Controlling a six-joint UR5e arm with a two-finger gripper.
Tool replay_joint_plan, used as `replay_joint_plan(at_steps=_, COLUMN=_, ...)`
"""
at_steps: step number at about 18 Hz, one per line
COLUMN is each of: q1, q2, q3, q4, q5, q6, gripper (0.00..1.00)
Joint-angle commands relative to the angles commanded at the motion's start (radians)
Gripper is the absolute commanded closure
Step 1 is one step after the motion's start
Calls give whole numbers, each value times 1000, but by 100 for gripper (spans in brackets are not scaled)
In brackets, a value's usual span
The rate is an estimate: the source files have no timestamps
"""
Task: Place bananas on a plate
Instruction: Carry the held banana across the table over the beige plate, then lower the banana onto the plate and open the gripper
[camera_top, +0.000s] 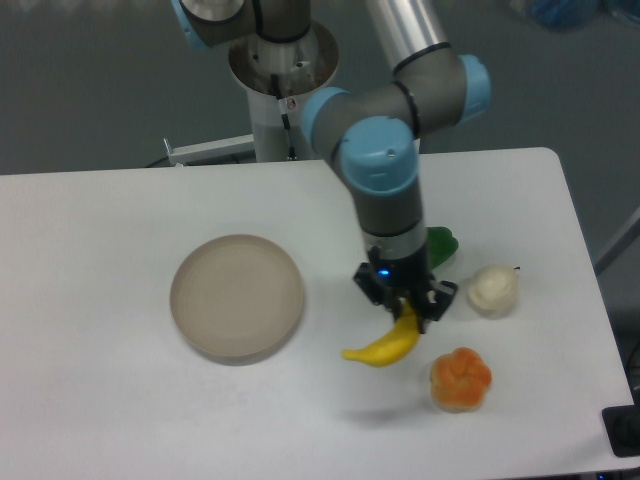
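Observation:
A bright-yellow curved banana (383, 345) hangs tilted from my gripper (408, 310), its upper right end between the fingers and its lower left end pointing toward the plate. A faint shadow under it suggests it is a little above the table. The gripper is shut on the banana. The beige-tan round plate (237, 297) sits on the white table to the left of the gripper, about a banana's length away. Nothing lies on the plate.
An orange lobed pumpkin-like fruit (460, 379) sits just right of and below the banana. A cream pear-like fruit (493, 290) lies to the right of the gripper. A green object (441, 245) is partly hidden behind the arm. The table's right edge is near.

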Motion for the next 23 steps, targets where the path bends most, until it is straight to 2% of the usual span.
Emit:
replay_joint_plan(at_steps=2, q1=-23, q2=14, q3=-41, q4=2, q5=-8, q6=-46, gripper=69)
replay_joint_plan(at_steps=7, q1=-100, q2=22, q3=-92, q4=0, q5=-6, q6=-227, gripper=69)
replay_joint_plan(at_steps=13, q1=-152, q2=9, q3=-201, q4=5, q5=-6, q6=-244, gripper=69)
replay_joint_plan(at_steps=23, q1=-221, q2=-17, q3=-223, q4=14, q5=-8, q6=-247, gripper=69)
